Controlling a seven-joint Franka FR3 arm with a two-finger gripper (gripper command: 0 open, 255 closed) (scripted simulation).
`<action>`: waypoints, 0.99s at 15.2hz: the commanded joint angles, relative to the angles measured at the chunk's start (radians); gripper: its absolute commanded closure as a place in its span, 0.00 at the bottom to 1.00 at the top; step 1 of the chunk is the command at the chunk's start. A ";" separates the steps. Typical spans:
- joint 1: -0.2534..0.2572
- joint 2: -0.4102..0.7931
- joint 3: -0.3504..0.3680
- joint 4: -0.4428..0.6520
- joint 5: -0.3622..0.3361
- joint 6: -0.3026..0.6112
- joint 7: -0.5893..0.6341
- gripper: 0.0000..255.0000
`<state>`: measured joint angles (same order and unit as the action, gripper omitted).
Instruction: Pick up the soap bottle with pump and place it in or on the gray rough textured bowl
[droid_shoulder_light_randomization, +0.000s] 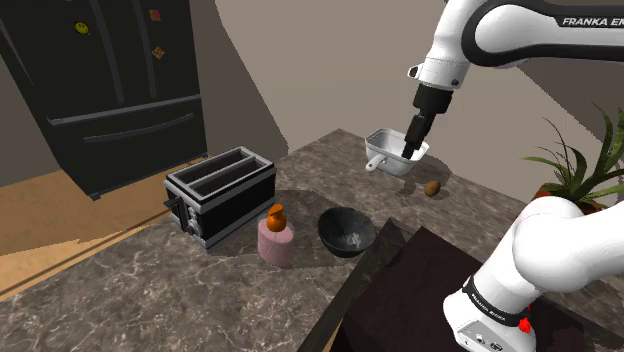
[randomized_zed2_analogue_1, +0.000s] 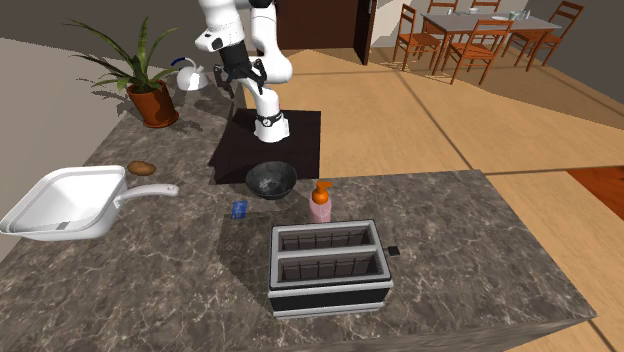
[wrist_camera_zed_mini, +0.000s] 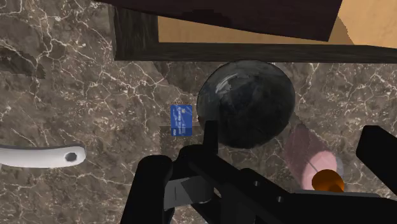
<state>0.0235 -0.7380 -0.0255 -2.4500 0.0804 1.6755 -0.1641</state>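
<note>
The pink soap bottle with an orange pump (droid_shoulder_light_randomization: 277, 238) is seen upright on the dark marbled countertop (droid_shoulder_light_randomization: 150, 290), just beside the dark gray bowl (droid_shoulder_light_randomization: 346, 232) and apart from it, at the bowl's 9 o'clock in the shoulder view. Nothing is held by the black gripper (droid_shoulder_light_randomization: 412, 147): its jaws are set apart, and in the wrist view the bottle is seen far below, between the fingers (wrist_camera_zed_mini: 380, 153), which do not touch it. In the shoulder view the gripper is found raised at the bowl's 1 o'clock, in front of a white handled pan (droid_shoulder_light_randomization: 392, 152). A black-and-silver toaster (droid_shoulder_light_randomization: 220, 195) is placed at the bottle's 10 o'clock. A small blue card (randomized_zed2_analogue_1: 239, 208) is laid near the bowl, and a brown potato (droid_shoulder_light_randomization: 432, 187) beside the pan.
</note>
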 joint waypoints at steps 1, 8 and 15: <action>0.000 0.000 0.000 0.000 0.000 0.000 0.000 0.00; 0.047 0.144 0.117 -0.048 0.055 0.210 0.110 0.00; 0.080 0.356 0.230 -0.025 0.071 0.414 0.226 0.00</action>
<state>0.0989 -0.4102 0.1883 -2.4768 0.1509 2.0595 0.0437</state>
